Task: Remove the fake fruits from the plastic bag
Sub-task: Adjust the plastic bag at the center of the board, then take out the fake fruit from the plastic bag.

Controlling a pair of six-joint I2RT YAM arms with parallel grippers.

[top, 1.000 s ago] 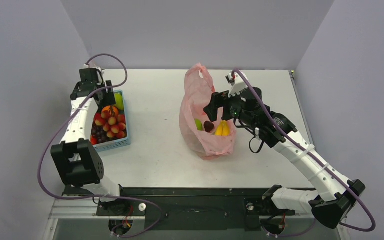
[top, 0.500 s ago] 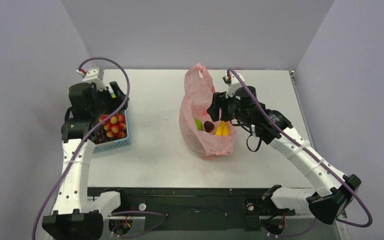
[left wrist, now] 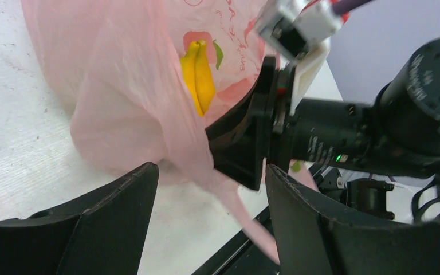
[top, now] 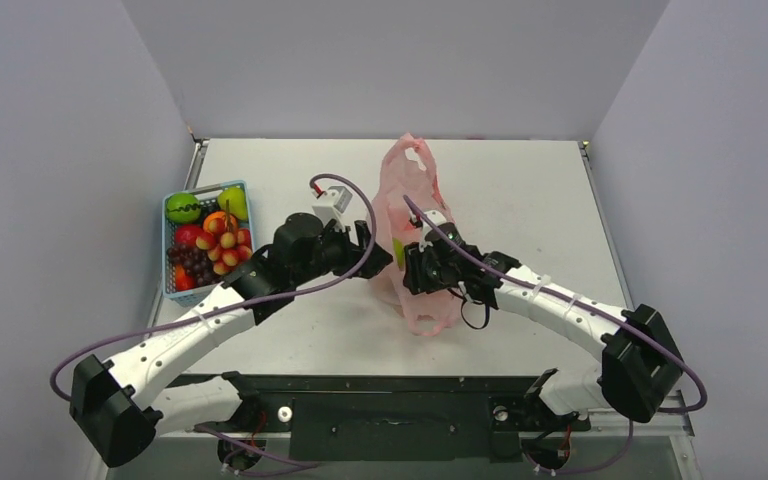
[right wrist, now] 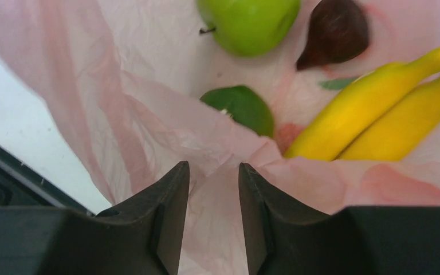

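The pink plastic bag (top: 415,185) stands mid-table, its mouth up. In the right wrist view its inside shows fake fruits: a green apple (right wrist: 249,20), a dark red fruit (right wrist: 335,31) and yellow bananas (right wrist: 378,109). My right gripper (right wrist: 213,166) is at the bag's near rim (top: 412,270), its jaws a narrow gap apart with a fold of pink film between them. My left gripper (left wrist: 211,169) is open just left of the bag (top: 372,255). A loose strand of film hangs between its fingers, and the bananas (left wrist: 197,74) show past the film's edge.
A light-blue basket (top: 175,290) at the table's left edge holds a green striped ball (top: 183,208), a red-yellow fruit cluster (top: 222,245) and dark grapes. Grey walls close in the table on three sides. The two arms meet closely at the bag.
My left arm has swung from the basket across to the bag's left side. The right gripper has dropped to the bag's near rim and its jaws have narrowed. The bag has slumped narrower.
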